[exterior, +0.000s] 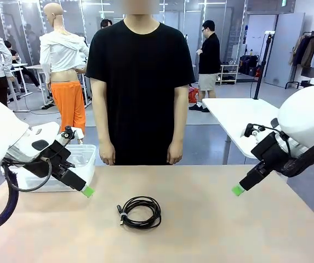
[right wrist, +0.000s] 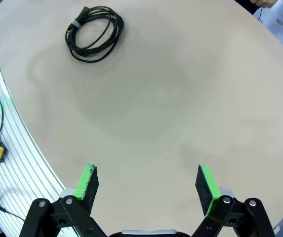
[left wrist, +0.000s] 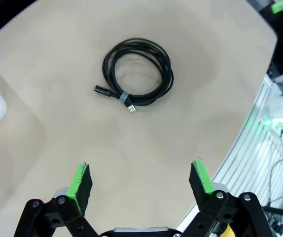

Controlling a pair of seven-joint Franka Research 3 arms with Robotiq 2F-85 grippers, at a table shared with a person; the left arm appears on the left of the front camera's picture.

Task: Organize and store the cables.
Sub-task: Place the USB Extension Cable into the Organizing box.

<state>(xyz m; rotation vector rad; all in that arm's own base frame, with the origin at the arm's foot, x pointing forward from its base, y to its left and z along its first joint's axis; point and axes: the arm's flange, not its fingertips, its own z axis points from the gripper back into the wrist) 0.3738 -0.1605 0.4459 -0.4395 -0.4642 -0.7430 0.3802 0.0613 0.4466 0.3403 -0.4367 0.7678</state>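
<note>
Black and thin, one coiled cable [exterior: 140,212] lies flat on the beige table [exterior: 211,230], near the middle and a little toward the robot's left side, bound by a small grey tie [left wrist: 123,97] close to its two plug ends. From where I stand, the left gripper [left wrist: 140,178] hovers above the table with its green pads wide apart and nothing between them, and the right gripper [right wrist: 148,183] is the same, wide and empty, well apart from the coil on the other side. A clear plastic bin [exterior: 77,164] sits at the far left corner of the table, just behind the left arm (I suppose this is the place for storing, but that is only my guess). The person [exterior: 140,82] stands at the far side with both hands hanging down, not touching anything. The step in hand, as I judge it, is to reach the coil and pick it up, and the left gripper seems the better one because it is nearer to both the coil and the bin. To do it well, it should come straight down over the bound part beside the tie, where the loops lie together, so that the pads close across the whole bundle and not on one loose loop. Closing too high could let a strand slip out and the coil could open.
</note>
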